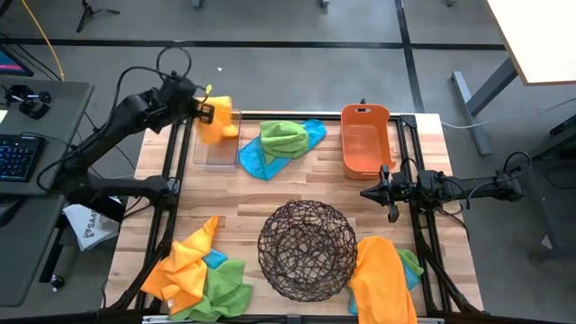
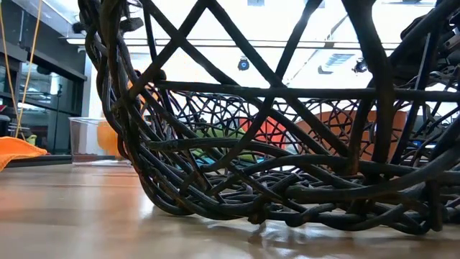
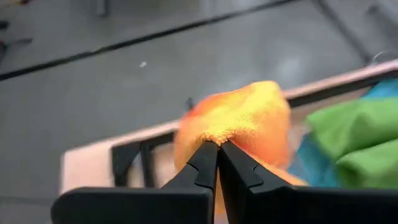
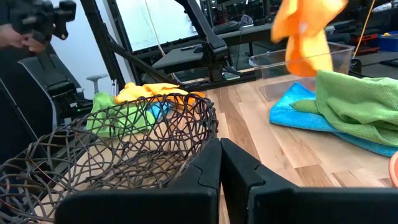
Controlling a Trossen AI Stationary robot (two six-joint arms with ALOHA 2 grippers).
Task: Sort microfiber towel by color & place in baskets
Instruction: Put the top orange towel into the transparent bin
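Note:
My left gripper (image 1: 209, 113) (image 3: 218, 146) is shut on an orange towel (image 1: 216, 123) (image 4: 305, 34) above the clear bin (image 1: 218, 138) at the table's far left. My right gripper (image 1: 367, 192) (image 4: 220, 149) is shut and idle beside the salmon-orange bin (image 1: 364, 140), near the wire-mesh bowl (image 1: 306, 249) (image 2: 287, 144). A green towel (image 1: 283, 138) lies on a turquoise one (image 1: 270, 162) at the far middle. One pile of orange, green and blue towels (image 1: 198, 274) lies at the near left, another (image 1: 385, 274) at the near right. My left gripper pinches a bunched fold of the orange towel (image 3: 214, 134) between its two fingers. The towel is lifted clear and hangs slack below the fingers over the clear bin, as the right wrist view shows.
The bowl sits at the near middle and fills the low view. Bare wood lies between the bowl and the far towels. A dark frame rail runs along each side of the table. A desk with a keyboard (image 1: 18, 155) stands to the left of the table.

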